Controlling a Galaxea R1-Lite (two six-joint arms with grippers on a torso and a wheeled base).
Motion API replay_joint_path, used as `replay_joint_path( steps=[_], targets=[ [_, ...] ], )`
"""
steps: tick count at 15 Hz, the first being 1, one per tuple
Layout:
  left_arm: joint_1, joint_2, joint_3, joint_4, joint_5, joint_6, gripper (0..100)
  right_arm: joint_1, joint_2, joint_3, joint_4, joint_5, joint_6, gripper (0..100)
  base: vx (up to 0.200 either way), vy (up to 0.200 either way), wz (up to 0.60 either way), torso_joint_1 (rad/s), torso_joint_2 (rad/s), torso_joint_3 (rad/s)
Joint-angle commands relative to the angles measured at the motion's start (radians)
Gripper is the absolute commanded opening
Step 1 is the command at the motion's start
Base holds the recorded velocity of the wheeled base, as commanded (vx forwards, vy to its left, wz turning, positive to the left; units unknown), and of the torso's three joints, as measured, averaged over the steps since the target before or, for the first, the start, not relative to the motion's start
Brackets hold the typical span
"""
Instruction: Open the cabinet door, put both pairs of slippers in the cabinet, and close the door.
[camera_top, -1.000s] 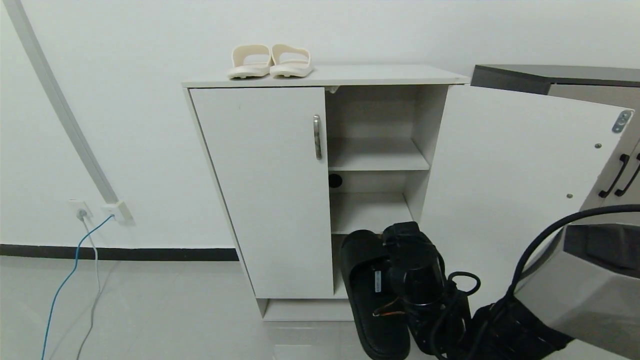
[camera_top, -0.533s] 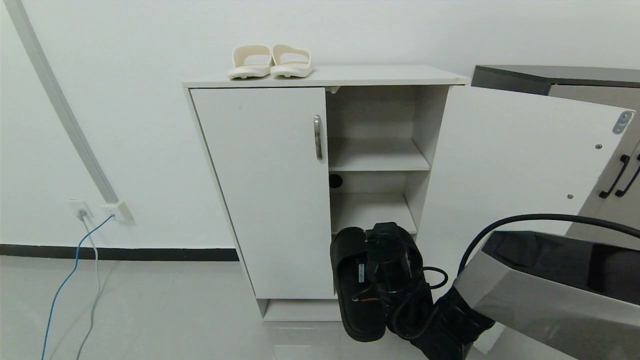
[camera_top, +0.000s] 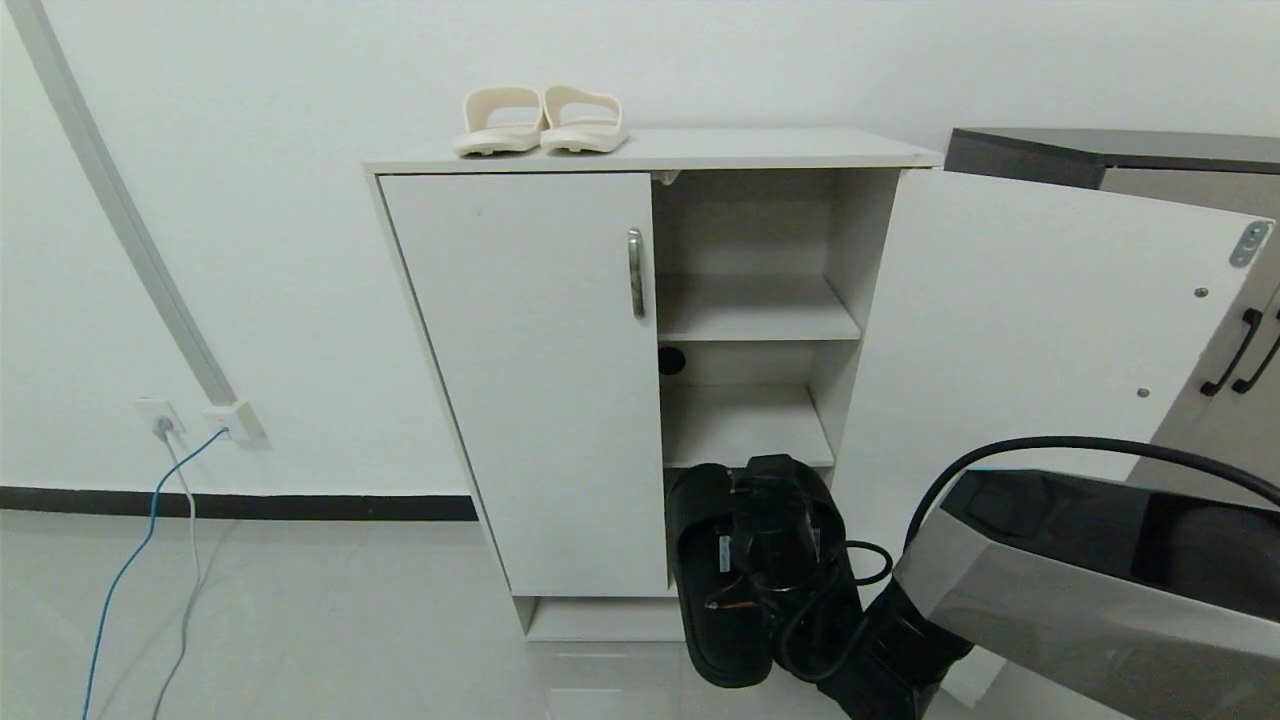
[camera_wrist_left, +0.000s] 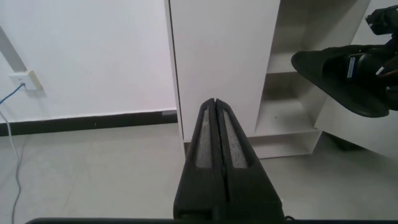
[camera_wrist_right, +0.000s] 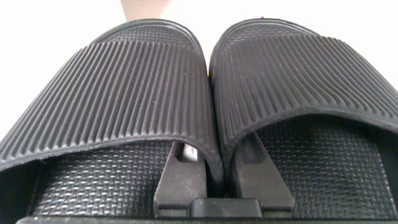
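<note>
A white cabinet (camera_top: 640, 150) stands against the wall, its right door (camera_top: 1010, 340) swung open and its left door (camera_top: 530, 380) shut. A cream pair of slippers (camera_top: 542, 122) rests on its top. My right gripper (camera_top: 770, 520) is shut on the black pair of slippers (camera_top: 710, 570), clamping their two inner edges (camera_wrist_right: 211, 155) together, toes at the mouth of the bottom compartment. The black slippers (camera_wrist_left: 342, 74) hang before the open side. My left gripper (camera_wrist_left: 214, 134) is shut and empty, low in front of the left door.
Two bare shelves (camera_top: 755, 310) sit inside the open half. A dark cabinet (camera_top: 1150, 160) stands behind the open door. A wall socket with blue and grey cables (camera_top: 160, 470) is at the left. Pale floor tiles (camera_top: 300, 620) lie in front.
My right arm has carried the black slippers forward and to the left, toward the cabinet's bottom opening; over the last half second they dropped slightly.
</note>
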Motion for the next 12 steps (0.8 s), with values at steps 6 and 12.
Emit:
replay_joint_path(
  steps=[6,12],
  targets=[
    [0.0,0.002,0.0,0.0,0.0,-0.002,0,-0.003,0.021,0.0,0.001,-0.001,0.007,0,0.0,0.0,0.0,0.003,0.0,-0.167],
    [0.0,0.002,0.0,0.0,0.0,-0.002,0,-0.007,0.043,-0.012,-0.019,-0.047,0.008,0,0.0,0.0,0.0,0.003,0.0,-0.103]
  ],
)
